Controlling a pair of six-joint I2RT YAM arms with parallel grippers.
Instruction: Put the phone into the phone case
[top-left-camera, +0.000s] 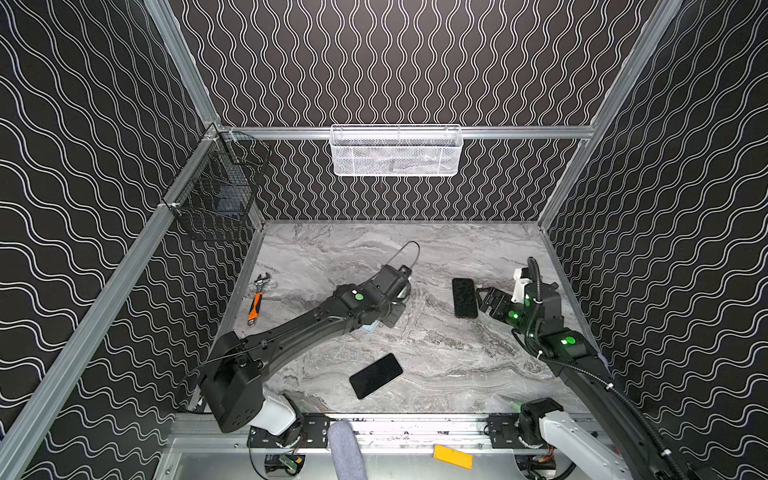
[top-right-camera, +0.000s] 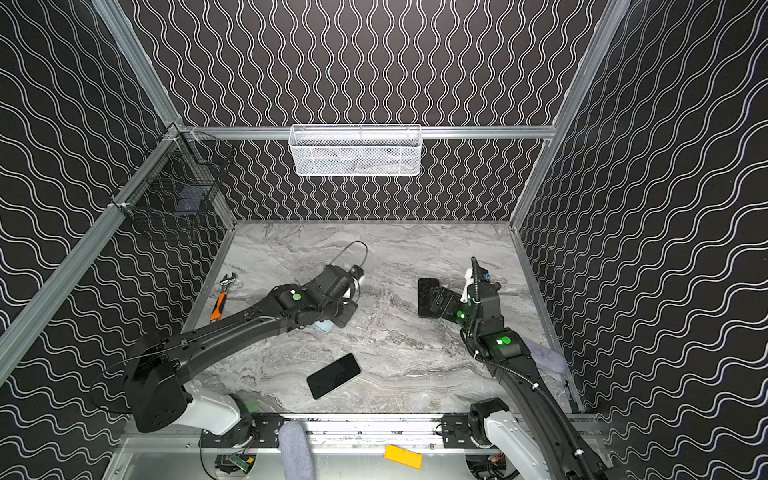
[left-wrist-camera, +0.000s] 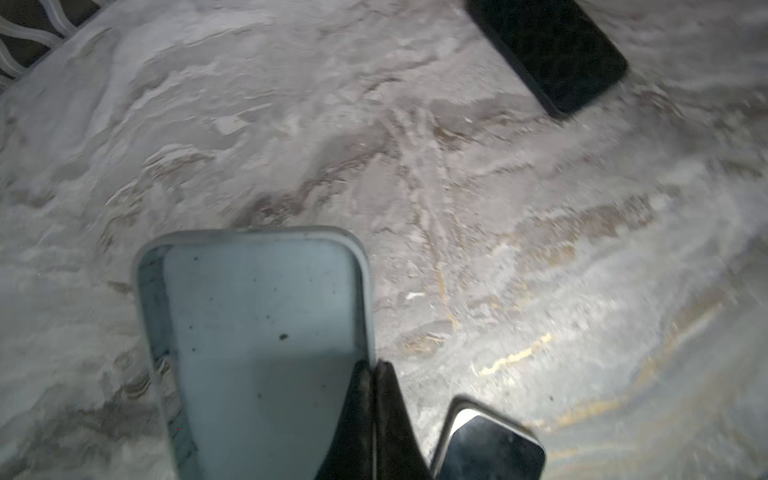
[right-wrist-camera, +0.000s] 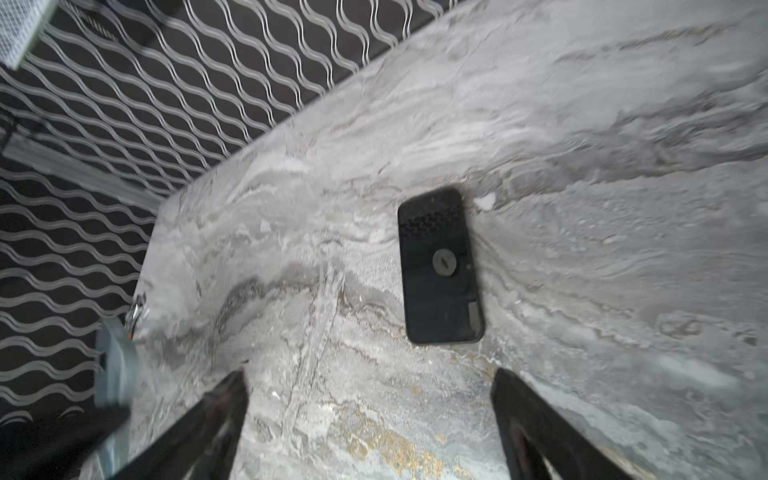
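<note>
My left gripper (left-wrist-camera: 376, 368) is shut on one side wall of the pale blue phone case (left-wrist-camera: 257, 332), held well above the marble table. In both top views only a corner of the case (top-left-camera: 370, 328) peeks out under the left wrist. One black phone (top-left-camera: 376, 376) lies flat near the front middle. Another black phone (top-left-camera: 464, 298) with a grey round mark (right-wrist-camera: 444, 261) lies at the right. My right gripper (right-wrist-camera: 370, 382) stands open well above the level of this phone (right-wrist-camera: 440, 266), fingers pointed at it with nothing between them.
An orange-handled wrench (top-left-camera: 257, 297) lies by the left wall. A black wire basket (top-left-camera: 216, 195) hangs on the left rail and a white mesh basket (top-left-camera: 395, 149) on the back rail. A greyish cloth (top-right-camera: 544, 353) lies by the right wall.
</note>
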